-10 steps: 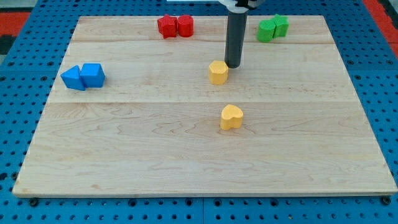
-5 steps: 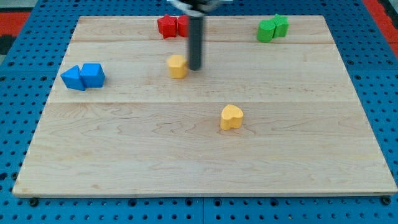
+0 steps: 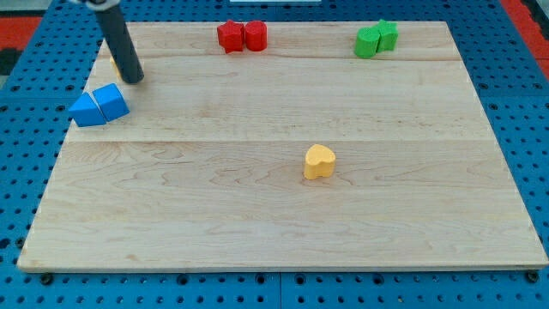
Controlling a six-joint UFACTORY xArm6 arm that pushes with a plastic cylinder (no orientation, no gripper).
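My tip [image 3: 133,81] rests near the wooden board's [image 3: 257,223] upper left corner, just above two touching blue blocks. The right blue block [image 3: 112,100] lies closest to the tip, a small gap below it. The left blue block [image 3: 87,111] looks wedge-shaped. A sliver of a yellow block [image 3: 114,64] shows at the rod's left side; the rod hides most of it. A yellow heart-shaped block [image 3: 319,161] lies alone right of the board's centre, far from the tip.
Two red blocks [image 3: 242,36] sit together at the view's top, left of centre. Two green blocks [image 3: 377,39] sit together at the top right. A blue pegboard [image 3: 523,86] surrounds the board.
The rod swept from the board's upper middle to the upper left, carrying the small yellow block along. The two blue blocks shifted to the left. The heart block stayed put.
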